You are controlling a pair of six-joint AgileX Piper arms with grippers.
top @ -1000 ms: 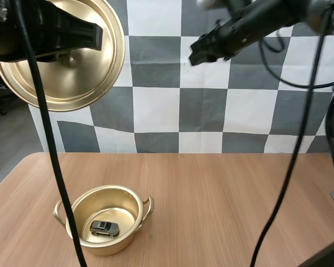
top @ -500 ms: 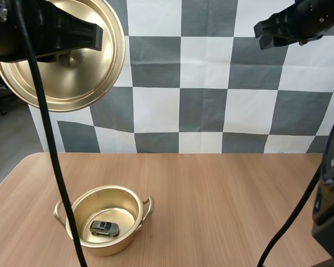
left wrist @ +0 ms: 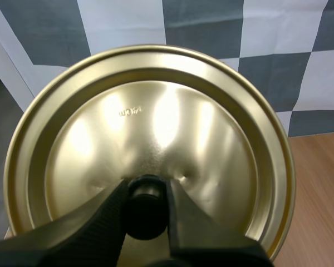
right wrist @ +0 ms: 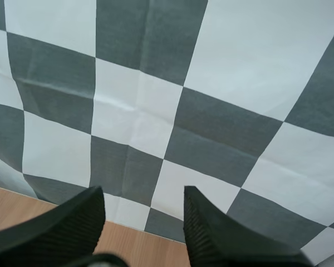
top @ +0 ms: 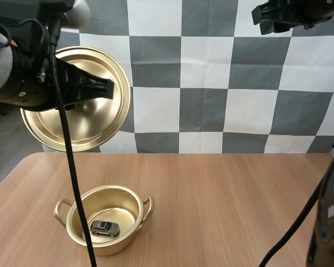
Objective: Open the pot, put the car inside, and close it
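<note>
A gold pot (top: 104, 219) stands open on the wooden table, near the front left. A small grey toy car (top: 104, 227) lies on its bottom. High above and behind it hangs the gold lid (top: 78, 100), tilted on edge with its top side showing. My left gripper (top: 103, 88) is shut on the lid's black knob (left wrist: 146, 206), fingers pinching it from both sides against the lid (left wrist: 150, 139). My right gripper (top: 261, 19) is raised high at the far right, over the table's back edge. Its fingers (right wrist: 72, 222) stand apart with nothing between them.
The wooden table (top: 228, 200) stretches bare to the right of the pot. Its left back corner lies well behind the pot's left handle (top: 60, 210).
The left arm has lowered the lid and shifted it a little to the right, toward the pot. The right arm has swung up and to the right.
</note>
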